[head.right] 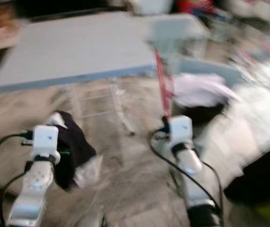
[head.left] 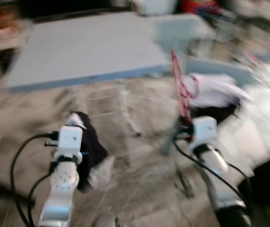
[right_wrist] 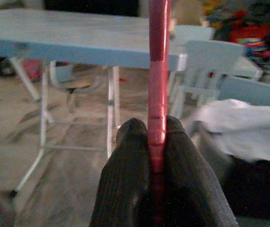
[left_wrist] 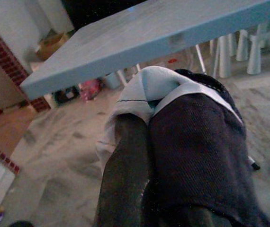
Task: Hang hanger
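The hanger [right_wrist: 157, 71] stands nearly upright in the right hand [right_wrist: 157, 137], its long axis running up and away toward the far side of the scene. In the head views it rises as a thin red line from the hand, right of centre, its top crossing the near right corner of the bench [head.left: 87, 47]. The right hand's two black fingers [right_wrist: 125, 179] are closed tight on the hanger's lower end — the red bar is pinched edge-on between them. The hanger looks pink-red, narrow and flat; the head views are blurred, so its hook cannot be made out.

The left hand [left_wrist: 144, 156] is on the left, well above the floor [head.left: 144, 179], closed on a dark cloth [left_wrist: 196, 151] with a white lining — the cloth drapes over and around its fingers.

The bench is pale blue with white folding legs. Right of the hanger lies a white-and-black heap [head.left: 215, 92] of clothes.
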`<state>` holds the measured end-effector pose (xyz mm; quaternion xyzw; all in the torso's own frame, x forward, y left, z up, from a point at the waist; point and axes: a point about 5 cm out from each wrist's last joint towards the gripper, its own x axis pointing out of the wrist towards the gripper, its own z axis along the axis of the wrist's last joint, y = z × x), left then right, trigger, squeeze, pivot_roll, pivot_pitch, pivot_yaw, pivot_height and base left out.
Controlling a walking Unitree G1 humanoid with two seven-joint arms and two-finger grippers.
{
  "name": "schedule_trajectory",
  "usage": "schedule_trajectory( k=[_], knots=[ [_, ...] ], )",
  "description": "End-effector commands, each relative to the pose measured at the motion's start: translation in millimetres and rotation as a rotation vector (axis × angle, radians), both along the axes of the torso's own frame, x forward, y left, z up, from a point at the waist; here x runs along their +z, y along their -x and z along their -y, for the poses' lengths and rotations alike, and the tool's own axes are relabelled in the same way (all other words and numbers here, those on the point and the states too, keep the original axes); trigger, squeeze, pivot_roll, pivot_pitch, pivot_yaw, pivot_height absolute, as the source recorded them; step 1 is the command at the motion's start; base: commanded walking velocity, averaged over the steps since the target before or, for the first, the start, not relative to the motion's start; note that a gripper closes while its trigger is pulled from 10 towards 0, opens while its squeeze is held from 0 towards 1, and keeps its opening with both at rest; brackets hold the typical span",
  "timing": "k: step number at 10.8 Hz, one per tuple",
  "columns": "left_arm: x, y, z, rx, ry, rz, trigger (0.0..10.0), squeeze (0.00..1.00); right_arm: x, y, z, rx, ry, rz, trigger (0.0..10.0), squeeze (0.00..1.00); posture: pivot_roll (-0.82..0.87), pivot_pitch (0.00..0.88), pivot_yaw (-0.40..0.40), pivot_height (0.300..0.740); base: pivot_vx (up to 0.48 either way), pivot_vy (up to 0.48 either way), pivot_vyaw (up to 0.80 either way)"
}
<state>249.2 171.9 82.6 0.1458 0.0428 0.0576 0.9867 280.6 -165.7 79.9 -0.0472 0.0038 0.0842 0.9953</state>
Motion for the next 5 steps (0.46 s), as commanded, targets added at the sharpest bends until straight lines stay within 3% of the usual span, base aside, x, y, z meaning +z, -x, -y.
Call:
schedule_trajectory(
  k=[1, 3, 4, 5],
  knots=[
    [5, 2.8, -4.9, -0.005, -0.006, 0.028, 10.0, 0.0, 0, 0.7, -9.4, 0.036, -0.013, -0.002, 10.0, 0.0, 0.03, 0.0, 0.001, 0.74, 0.0, 0.0, 0.8],
    [-2, 13.1, -3.4, -0.051, 0.024, -0.01, 10.0, 0.0, -10, 10.1, -2.5, 0.015, -0.014, -0.051, 10.0, 0.0, 0.03, 0.0, 0.0, 0.74, 0.0, 0.0, 0.8],
    [-2, 12.8, -2.3, -0.057, 0.034, -0.008, 10.0, 0.0, -14, 12.0, 3.1, -0.013, -0.068, -0.075, 10.0, 0.0, 0.03, 0.0, 0.0, 0.74, 0.0, 0.0, 0.0],
    [0, 12.1, 0.3, -0.08, 0.058, -0.003, 10.0, 0.0, -20, 11.2, 8.9, -0.056, -0.027, -0.12, 10.0, 0.0, 0.03, 0.0, -0.005, 0.74, 0.0, 0.0, 0.0]
  ],
)
